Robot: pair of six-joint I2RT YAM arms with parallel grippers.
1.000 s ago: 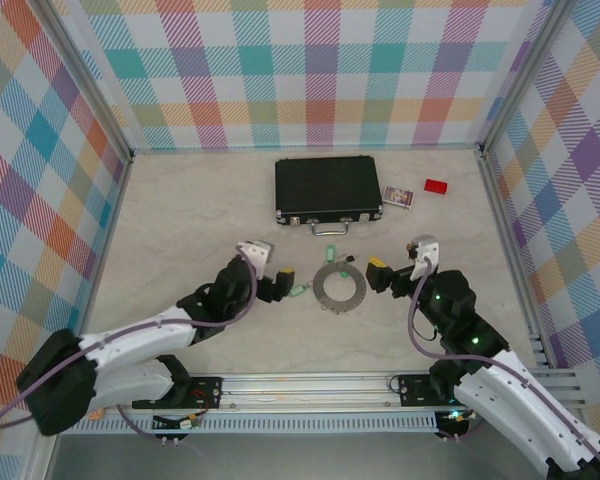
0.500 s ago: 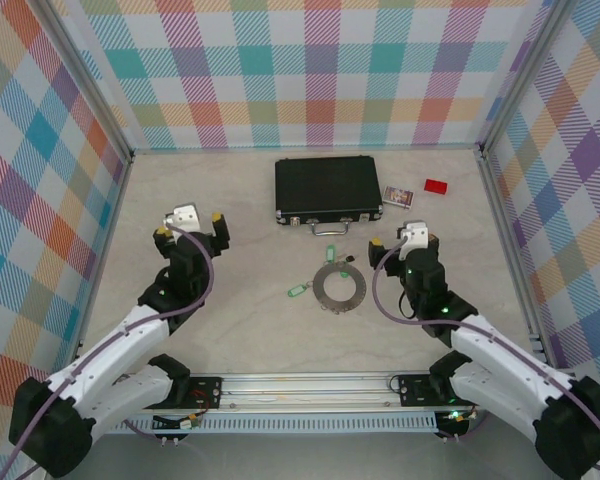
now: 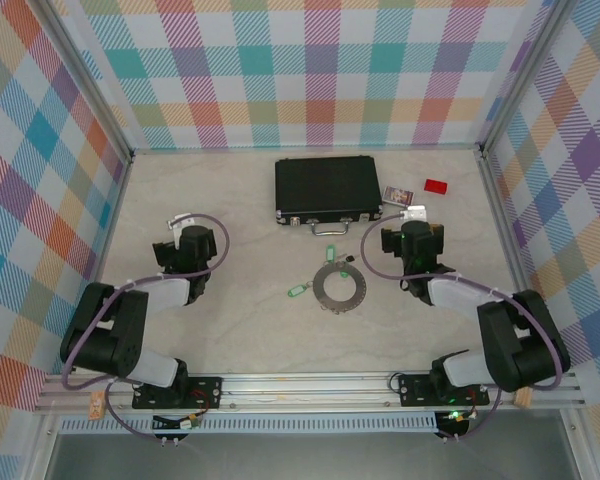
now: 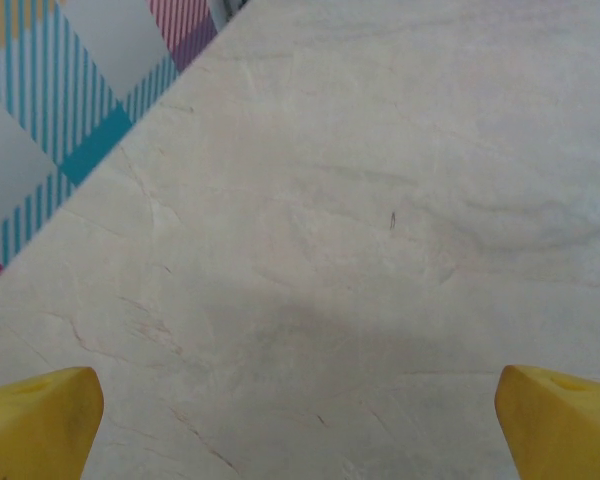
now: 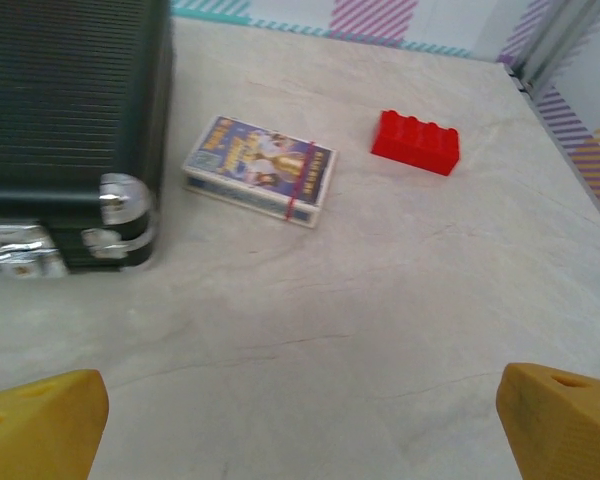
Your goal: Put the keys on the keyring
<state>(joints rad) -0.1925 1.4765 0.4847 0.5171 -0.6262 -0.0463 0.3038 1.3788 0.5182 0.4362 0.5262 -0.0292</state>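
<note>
The keyring, a flat grey metal hoop, lies on the table's middle. One green-tagged key rests just behind it. The other key lies against its left edge; whether either is threaded on I cannot tell. My left gripper sits well left of the hoop, open over bare table, its yellow fingertips wide apart around nothing. To the hoop's right, my right gripper is also open and empty, with a yellow fingertip at each lower corner.
A black case with a metal handle stands behind the hoop, its corner left of the right gripper. A small card box and a red block lie at the back right. Checked walls close in three sides.
Both arms have pulled away from the keyring and folded back. The left gripper left the left key and swung far left. Keys and hoop have stayed put.
</note>
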